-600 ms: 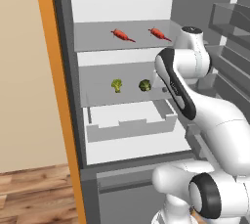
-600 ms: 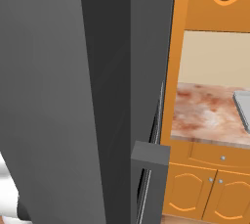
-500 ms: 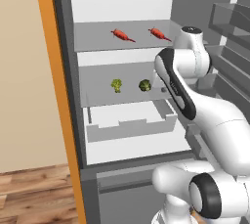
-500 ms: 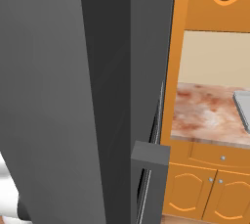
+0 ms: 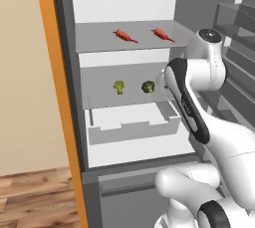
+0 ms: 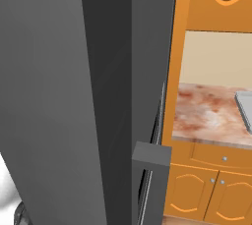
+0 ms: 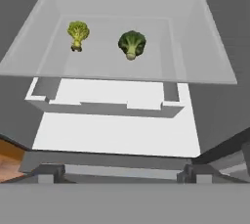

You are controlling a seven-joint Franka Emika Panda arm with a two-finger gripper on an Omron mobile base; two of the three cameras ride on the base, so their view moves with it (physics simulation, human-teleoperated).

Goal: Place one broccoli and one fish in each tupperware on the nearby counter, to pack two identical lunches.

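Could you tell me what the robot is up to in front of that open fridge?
It is gathering lunch items. The arm reaches into the open fridge, and its gripper, open and empty, faces the middle shelf, where two broccoli heads sit apart: a lighter one and a darker one. Two red fish lie on the shelf above. Nothing has been picked up yet. The counter lies to the right.

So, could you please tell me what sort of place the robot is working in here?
A simulated home kitchen: an open fridge holding two broccoli and two fish, beside a stone counter on orange cabinets.
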